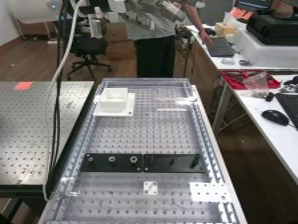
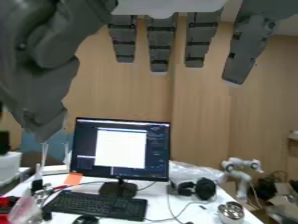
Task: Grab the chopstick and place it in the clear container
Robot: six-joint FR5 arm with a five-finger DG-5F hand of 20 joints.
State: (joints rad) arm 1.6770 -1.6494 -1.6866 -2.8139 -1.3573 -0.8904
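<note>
High view: 2 black bars [image 1: 112, 162] cross the perforated bench [image 1: 166, 142]. Beyond them, a pale strip [image 1: 173, 109] lies right of the open white box [image 1: 113, 106]; I cannot tell whether it is the chopstick. Farther, an orange patch [image 1: 23, 86] marks another table. The hand [image 1: 141, 20] is raised at the top; in wrist view its fingers [image 2: 124, 40] hang straight, spread wide, thumb [image 2: 43, 75] well apart.

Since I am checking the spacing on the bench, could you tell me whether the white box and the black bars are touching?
Apart: the high view shows perforated surface between the white box and the black bars.
</note>
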